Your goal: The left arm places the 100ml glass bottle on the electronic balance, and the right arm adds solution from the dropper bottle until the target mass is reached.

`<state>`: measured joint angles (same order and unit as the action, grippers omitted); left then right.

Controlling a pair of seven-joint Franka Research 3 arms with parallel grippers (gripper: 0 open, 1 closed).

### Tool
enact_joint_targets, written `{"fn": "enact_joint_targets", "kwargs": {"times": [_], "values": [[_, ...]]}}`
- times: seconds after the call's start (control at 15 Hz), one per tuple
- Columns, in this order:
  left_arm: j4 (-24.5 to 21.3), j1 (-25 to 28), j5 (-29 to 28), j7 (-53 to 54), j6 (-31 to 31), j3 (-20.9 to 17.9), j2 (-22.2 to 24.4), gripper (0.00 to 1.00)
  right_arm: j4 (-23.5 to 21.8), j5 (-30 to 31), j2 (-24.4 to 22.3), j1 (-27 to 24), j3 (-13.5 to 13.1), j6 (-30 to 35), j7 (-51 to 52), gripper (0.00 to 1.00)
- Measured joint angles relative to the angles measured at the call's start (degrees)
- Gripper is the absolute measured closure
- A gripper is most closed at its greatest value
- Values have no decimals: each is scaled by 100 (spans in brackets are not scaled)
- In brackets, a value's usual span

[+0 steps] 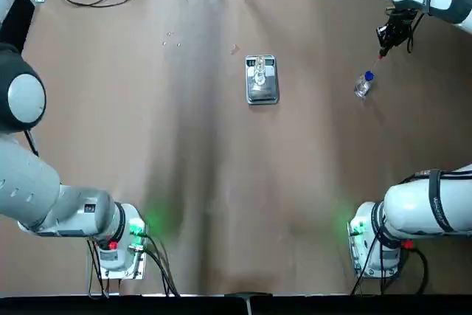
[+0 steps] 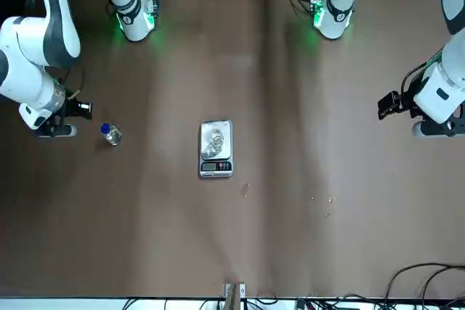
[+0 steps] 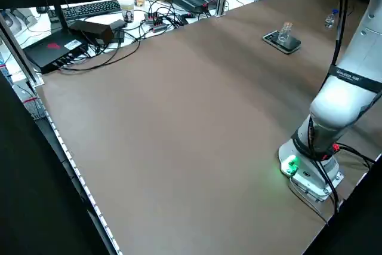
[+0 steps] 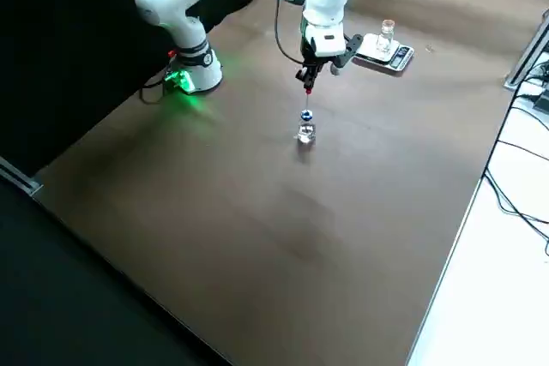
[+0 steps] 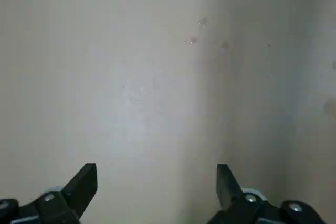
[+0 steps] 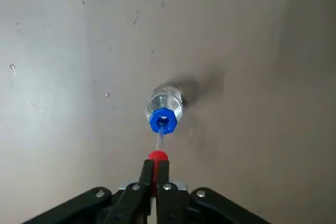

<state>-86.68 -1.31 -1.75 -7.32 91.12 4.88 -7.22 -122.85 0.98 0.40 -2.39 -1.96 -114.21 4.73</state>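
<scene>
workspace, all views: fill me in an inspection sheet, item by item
Surface: brown table, a few droplets near the balance
Job's things: glass bottle upright on the electronic balance; dropper bottle's blue-collared body on the table
Clutter: nothing seen on the table
Left gripper: open, over bare table
Right gripper: shut on the red dropper bulb, above its bottle
Cables: tangle beyond the table edge; more at arm bases
Surroundings: monitor, keyboard

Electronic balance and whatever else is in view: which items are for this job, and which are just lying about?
For the job:
- electronic balance
- glass bottle on it
- dropper bottle
- right gripper, holding the dropper
- left gripper, open over table

Lying about:
- keyboard
- cup
- black cables
</scene>
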Motion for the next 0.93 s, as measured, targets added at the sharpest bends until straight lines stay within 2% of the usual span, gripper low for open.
{"fn": "enact_joint_targets", "kwargs": {"times": [0.93], "values": [[0,0,0,0,0,0,-1,0,-83,1,218,0,17,-324,4,94]]}}
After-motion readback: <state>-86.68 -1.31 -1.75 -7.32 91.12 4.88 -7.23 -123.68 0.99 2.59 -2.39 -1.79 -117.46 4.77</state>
